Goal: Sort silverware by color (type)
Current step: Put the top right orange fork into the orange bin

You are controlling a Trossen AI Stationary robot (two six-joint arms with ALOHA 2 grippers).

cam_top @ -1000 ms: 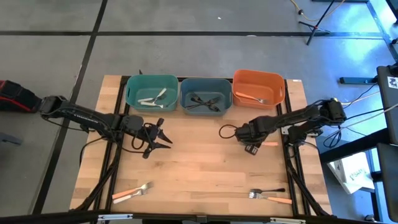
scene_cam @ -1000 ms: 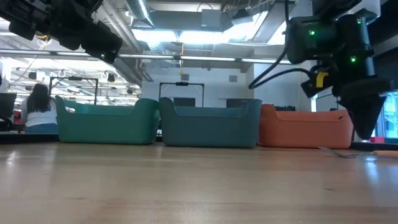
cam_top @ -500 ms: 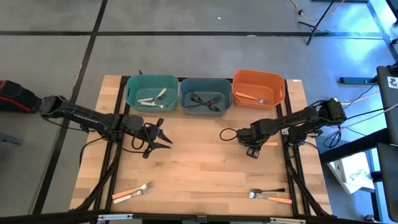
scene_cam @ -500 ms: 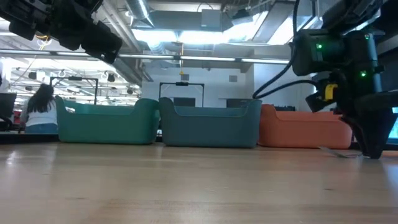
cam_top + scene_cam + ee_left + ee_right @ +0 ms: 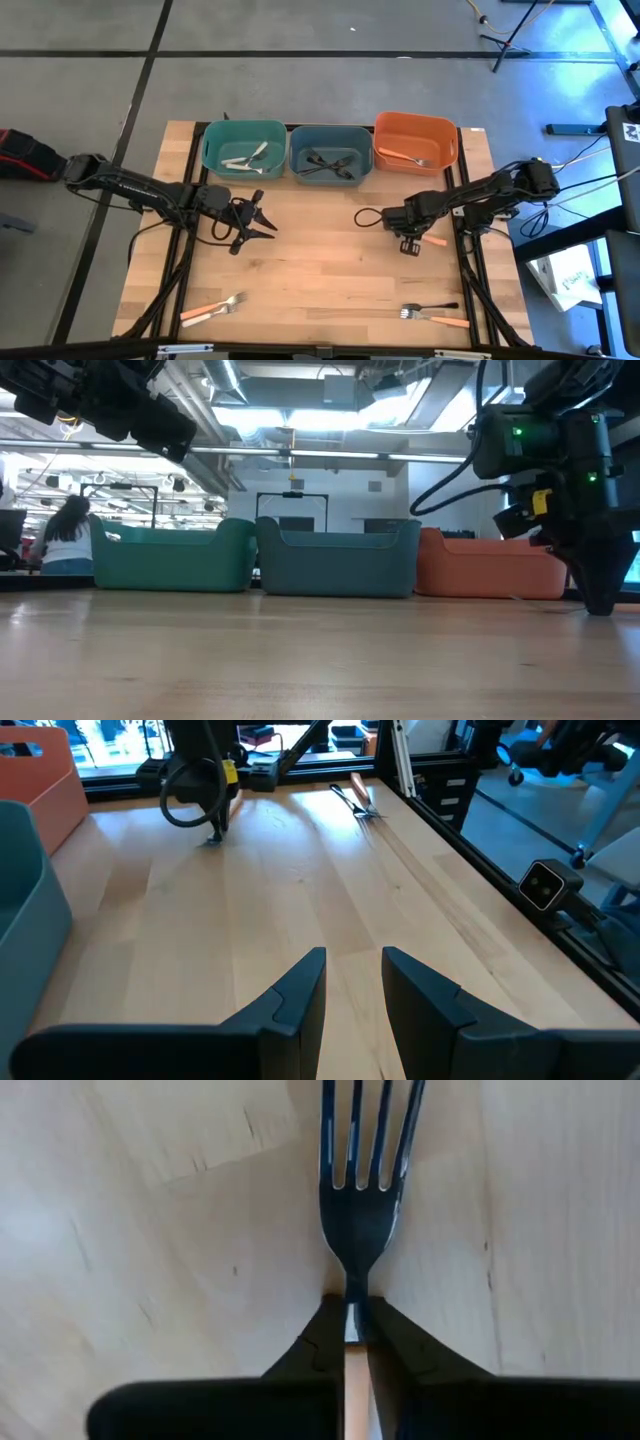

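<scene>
Three plastic bins stand in a row along the far edge of the pale wooden table [image 5: 320, 270]: the teal bin [image 5: 244, 148] left of the grey-blue bin [image 5: 331, 152], the orange bin [image 5: 416, 141] right of it. Each holds forks. Nearer than the grey-blue bin, an orange-handled fork [image 5: 210, 308] lies at the left front, two more forks [image 5: 432, 312] at the right front.

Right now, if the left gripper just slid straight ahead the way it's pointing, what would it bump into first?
Probably nothing soon: ahead of the left gripper lies bare table. The right gripper, pinching an orange-handled fork, sits off to one side.

No readable text, labels or numbers.
</scene>
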